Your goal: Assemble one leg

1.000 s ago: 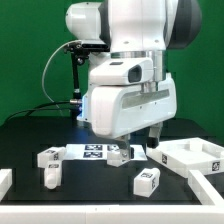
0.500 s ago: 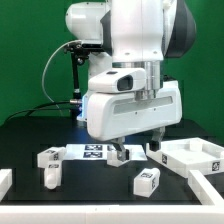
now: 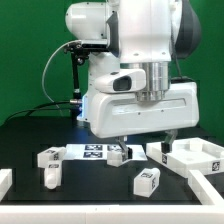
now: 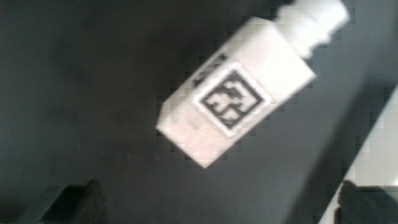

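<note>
Where the dark surface shows at the exterior view's left, a spare peg lies beside a tagged white block. Further right, the tool hangs just above the surface, jaws spread wide, gripping nothing. The wrist view shows the leg lying flat and slantwise, ahead of the fingertips, untouched.

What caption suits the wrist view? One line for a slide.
White tagged leg lying on the black table beneath the open gripper.
</note>
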You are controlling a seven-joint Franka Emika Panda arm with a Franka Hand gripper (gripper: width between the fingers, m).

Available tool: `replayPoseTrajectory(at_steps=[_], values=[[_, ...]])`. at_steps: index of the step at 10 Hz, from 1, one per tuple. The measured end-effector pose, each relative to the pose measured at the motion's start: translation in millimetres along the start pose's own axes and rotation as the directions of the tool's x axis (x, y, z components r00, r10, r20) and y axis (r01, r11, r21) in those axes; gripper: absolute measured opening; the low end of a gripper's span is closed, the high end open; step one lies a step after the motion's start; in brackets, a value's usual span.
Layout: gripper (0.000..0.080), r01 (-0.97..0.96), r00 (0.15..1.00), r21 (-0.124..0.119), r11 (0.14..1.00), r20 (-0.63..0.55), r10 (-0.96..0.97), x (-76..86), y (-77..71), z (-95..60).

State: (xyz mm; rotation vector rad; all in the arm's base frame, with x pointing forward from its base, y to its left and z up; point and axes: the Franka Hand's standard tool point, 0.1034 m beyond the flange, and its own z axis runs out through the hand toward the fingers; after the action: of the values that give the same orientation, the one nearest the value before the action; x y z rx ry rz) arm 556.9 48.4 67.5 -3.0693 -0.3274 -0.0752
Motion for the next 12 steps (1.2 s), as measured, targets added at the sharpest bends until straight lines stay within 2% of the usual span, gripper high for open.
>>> replayPoseTrajectory(at_steps=[4, 5, 7, 8, 9, 10, 11, 12], values=[[0.065, -0.03, 1.0, 0.007, 1.0, 0.002, 0.03, -1.9, -0.3, 3.9], [0.065, -0.146, 0.989, 0.006, 0.989, 0.024, 0.146, -8.7, -7.1, 15.4], [0.065, -0.215, 0.976, 0.004, 0.977, 0.046, 0.215, -18.1, -12.1, 42.8], [0.065, -0.221, 0.975, 0.008, 0.975, 0.037, 0.221, -19.7, -12.5, 51.7], [0.065, -0.207, 0.978, 0.009, 0.978, -0.009, 0.207, -18.7, -12.8, 55.6], [0.065, -0.207, 0.978, 0.009, 0.978, 0.0, 0.207, -20.7, -13.4, 55.8], [0.0495, -0.207, 0.978, 0.01, 0.978, -0.001, 0.207, -20.0, -13.3, 55.6], [0.0495, -0.206, 0.979, 0.01, 0.978, -0.001, 0.206, -20.1, -13.3, 55.7]])
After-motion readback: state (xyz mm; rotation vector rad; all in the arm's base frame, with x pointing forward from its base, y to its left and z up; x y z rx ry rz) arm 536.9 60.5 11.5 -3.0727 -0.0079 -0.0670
